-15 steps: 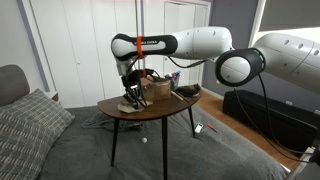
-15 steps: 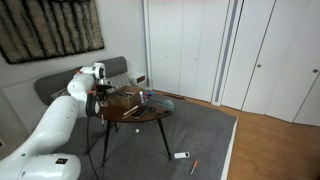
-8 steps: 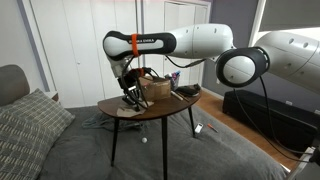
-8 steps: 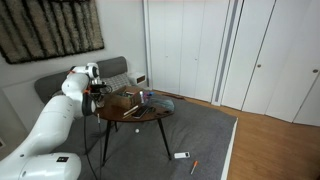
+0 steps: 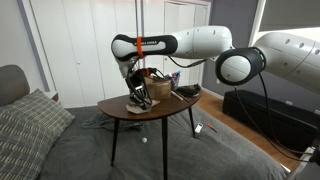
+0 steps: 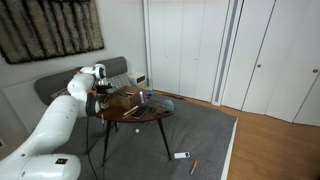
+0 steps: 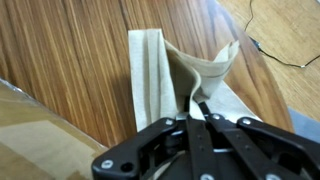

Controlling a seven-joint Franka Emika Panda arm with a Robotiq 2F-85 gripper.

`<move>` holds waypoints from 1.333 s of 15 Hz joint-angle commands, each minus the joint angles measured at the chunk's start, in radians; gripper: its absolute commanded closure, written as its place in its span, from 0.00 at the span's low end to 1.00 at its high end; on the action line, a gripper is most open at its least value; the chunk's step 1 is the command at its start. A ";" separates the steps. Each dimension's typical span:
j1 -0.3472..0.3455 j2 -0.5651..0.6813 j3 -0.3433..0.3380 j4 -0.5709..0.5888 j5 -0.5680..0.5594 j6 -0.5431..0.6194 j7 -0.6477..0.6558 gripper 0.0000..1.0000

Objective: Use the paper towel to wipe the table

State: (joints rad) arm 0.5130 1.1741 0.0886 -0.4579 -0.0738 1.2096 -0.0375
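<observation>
1. White and smooth-shelled, the arm carries an orange band. It reaches from 3 o'clock toward the middle of an exterior view and bends down over the table.
2. Dark brown wood forms the rounded top of the table, which stands on thin black splayed legs in both exterior views. Only the wrist view shows the long streaked grain of the top.
3. Brown and open-topped, the cardboard box stands on the table top, just beside the gripper at its 3 o'clock. In the wrist view a flat tan surface sits at 8 o'clock, but I cannot tell whether it is this box.
4. Pale beige and thin, the paper towel lies on the table top. It runs from the middle of the wrist view toward 12 o'clock, with a straight lengthwise crease. Its near part rises in a rumpled peak. In one exterior view it can be made out under the gripper.
5. Black and angular, the gripper points down at the table. Its jaws are drawn together, pinching the raised fold of the paper towel.
6. Thin and dark, a cable curls on the floor at 2 o'clock, seen only in the wrist view.
7. On the grey carpet at 5 o'clock lie a small white object and a reddish stick.
</observation>
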 commanded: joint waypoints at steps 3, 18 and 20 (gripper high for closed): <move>-0.032 0.026 -0.003 0.014 0.004 -0.158 -0.019 1.00; 0.004 0.024 -0.007 0.011 -0.082 -0.165 -0.325 1.00; 0.022 0.016 0.005 0.012 -0.077 -0.125 -0.381 1.00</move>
State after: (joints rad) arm 0.5082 1.1897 0.0707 -0.4536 -0.1354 1.0264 -0.3290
